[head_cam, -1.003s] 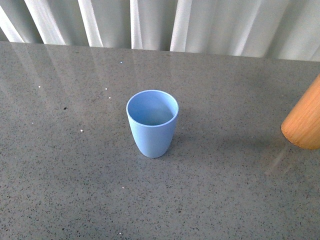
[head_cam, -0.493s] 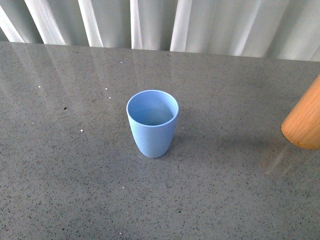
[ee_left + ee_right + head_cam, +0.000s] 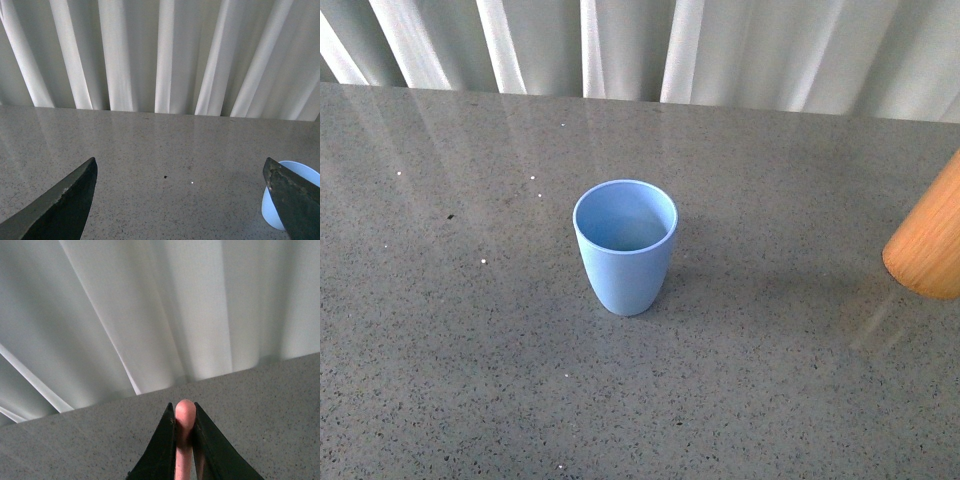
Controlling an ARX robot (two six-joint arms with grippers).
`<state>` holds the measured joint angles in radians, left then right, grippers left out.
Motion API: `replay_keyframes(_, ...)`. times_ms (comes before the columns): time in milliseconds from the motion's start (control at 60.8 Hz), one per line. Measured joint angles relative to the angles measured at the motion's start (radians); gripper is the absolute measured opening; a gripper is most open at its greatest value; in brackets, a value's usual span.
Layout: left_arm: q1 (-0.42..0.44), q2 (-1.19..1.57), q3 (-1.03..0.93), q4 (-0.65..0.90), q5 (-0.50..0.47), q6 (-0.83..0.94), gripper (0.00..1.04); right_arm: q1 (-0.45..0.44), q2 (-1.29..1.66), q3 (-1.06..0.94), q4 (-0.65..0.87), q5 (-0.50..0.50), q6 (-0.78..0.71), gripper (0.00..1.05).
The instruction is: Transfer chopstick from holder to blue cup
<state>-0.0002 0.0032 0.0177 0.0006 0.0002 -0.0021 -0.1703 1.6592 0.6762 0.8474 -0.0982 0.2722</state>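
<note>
Holds a pink chopstick (image 3: 183, 440) in the right pincer (image 3: 184, 409), narrow and clamped on the shaft just under the rounded end. Cannot see that pincer or the chopstick from the front.

Finds the blue cup (image 3: 625, 245) upright and empty in the middle of the grey surface (image 3: 470, 350), well apart from the wooden holder (image 3: 928, 245) at the right edge. Finds the left pincer (image 3: 180, 165) spread wide and holding nothing, with the cup just beside one finger.

Expect a light, stiff, smooth stick. Easy to carry, but apt to swivel or slip when pinched so near one end, so grip firmly and tilt slowly.

Judging by the front view, plenty of open room all round the cup. Mind only its rim on the way in, and the white curtain (image 3: 620, 45) beyond the far edge.
</note>
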Motion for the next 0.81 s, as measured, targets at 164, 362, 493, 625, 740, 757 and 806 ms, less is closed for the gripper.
replay_keyframes(164,0.0,0.0,0.0,0.0,0.0,0.0,0.98,0.01,-0.119,0.04,-0.085,0.002,0.018,0.04)
replay_keyframes(362,0.0,0.0,0.0,0.0,0.0,0.0,0.98,0.068,-0.272,0.1,-0.152,0.0,0.032,0.04)
replay_keyframes(493,0.0,0.0,0.0,0.0,0.0,0.0,0.98,0.142,-0.311,0.15,-0.178,-0.012,0.031,0.04)
replay_keyframes(625,0.0,0.0,0.0,0.0,0.0,0.0,0.98,0.273,-0.266,0.232,-0.186,-0.068,0.028,0.04)
replay_keyframes(740,0.0,0.0,0.0,0.0,0.0,0.0,0.98,0.33,-0.187,0.283,-0.196,-0.092,0.032,0.04)
replay_keyframes(757,0.0,0.0,0.0,0.0,0.0,0.0,0.98,0.339,-0.171,0.293,-0.202,-0.099,0.037,0.04)
replay_keyframes(806,0.0,0.0,0.0,0.0,0.0,0.0,0.98,0.37,-0.112,0.329,-0.22,-0.102,0.044,0.04)
